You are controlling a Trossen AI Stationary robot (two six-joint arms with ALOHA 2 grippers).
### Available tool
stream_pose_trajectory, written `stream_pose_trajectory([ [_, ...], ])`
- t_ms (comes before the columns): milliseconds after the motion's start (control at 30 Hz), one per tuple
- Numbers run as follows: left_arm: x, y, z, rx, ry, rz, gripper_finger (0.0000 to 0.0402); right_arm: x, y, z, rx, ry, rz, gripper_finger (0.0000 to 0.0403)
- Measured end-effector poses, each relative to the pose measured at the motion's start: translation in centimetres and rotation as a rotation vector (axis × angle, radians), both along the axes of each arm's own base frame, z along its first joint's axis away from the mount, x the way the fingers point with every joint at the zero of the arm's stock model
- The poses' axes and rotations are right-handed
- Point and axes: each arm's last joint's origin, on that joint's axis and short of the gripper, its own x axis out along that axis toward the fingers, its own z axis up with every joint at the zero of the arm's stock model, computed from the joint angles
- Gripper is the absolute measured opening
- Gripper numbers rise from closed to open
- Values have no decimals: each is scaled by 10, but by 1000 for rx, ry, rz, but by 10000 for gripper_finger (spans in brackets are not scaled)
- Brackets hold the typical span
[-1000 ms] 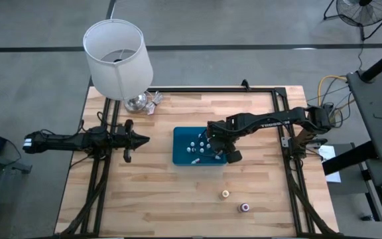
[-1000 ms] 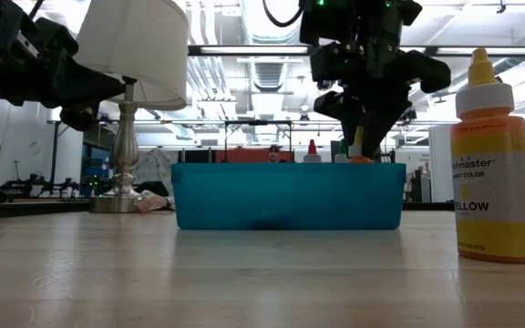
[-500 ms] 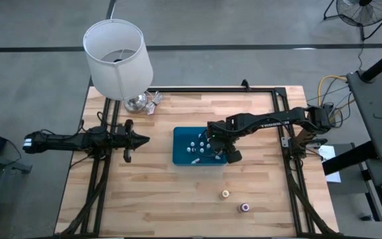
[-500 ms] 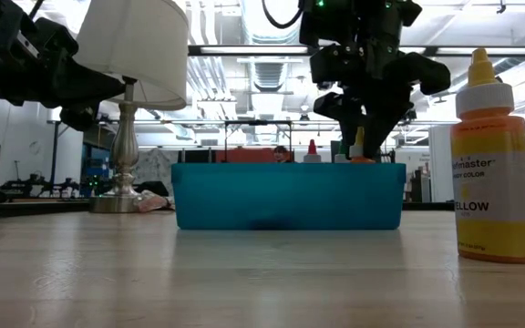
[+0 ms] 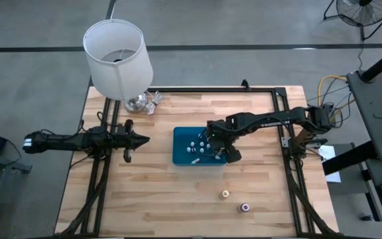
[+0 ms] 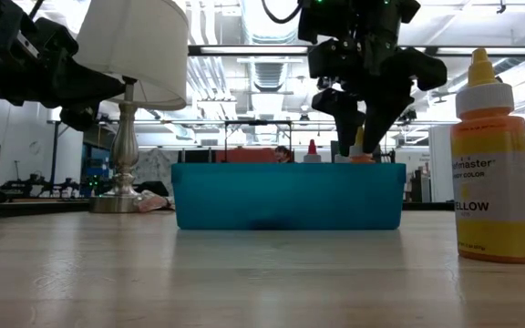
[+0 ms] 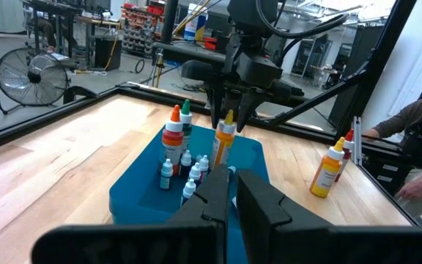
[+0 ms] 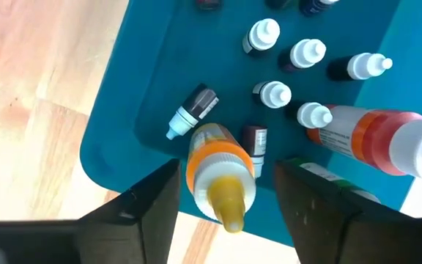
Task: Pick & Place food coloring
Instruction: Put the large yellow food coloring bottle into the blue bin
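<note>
Our right gripper point(image 8: 226, 192) hangs over the blue tray point(image 5: 180, 157) with its fingers point(image 8: 143, 209) spread apart, one on each side of an orange-topped bottle point(image 8: 221, 174) that stands upright in the tray. In the wrist view there is a gap between each finger and the bottle, so we hold nothing.

Around that bottle in the tray we see several small white-capped bottles point(image 8: 290, 53), one little bottle lying on its side point(image 8: 193, 111), and two taller bottles with orange point(image 7: 173, 141) and green point(image 7: 186, 122) tops.

Outside the tray, a yellow bottle point(image 5: 225, 194) and a pink-topped bottle point(image 5: 245, 207) stand on the wooden table point(image 5: 158, 199) nearer its front edge.

Our left gripper point(image 5: 141, 139) waits closed and empty to the tray's left, well apart from it. A lamp point(image 5: 119, 58) stands at the far left corner.
</note>
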Motion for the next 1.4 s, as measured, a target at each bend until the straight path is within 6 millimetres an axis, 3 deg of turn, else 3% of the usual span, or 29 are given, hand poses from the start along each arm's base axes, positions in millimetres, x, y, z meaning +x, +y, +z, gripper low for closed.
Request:
stream_pose_trajectory([
  [200,0,0,0,0,0,1,2,-1,0,2,-2,-1,-1,222],
  [533,0,0,0,0,-1,0,2,-3,0,23,-3,-12,-2,233],
  [933,0,0,0,0,0,0,2,-4,2,64,1,-85,-17,231],
  [1400,0,0,0,0,0,0,2,-24,32,99,50,-163,-25,228],
])
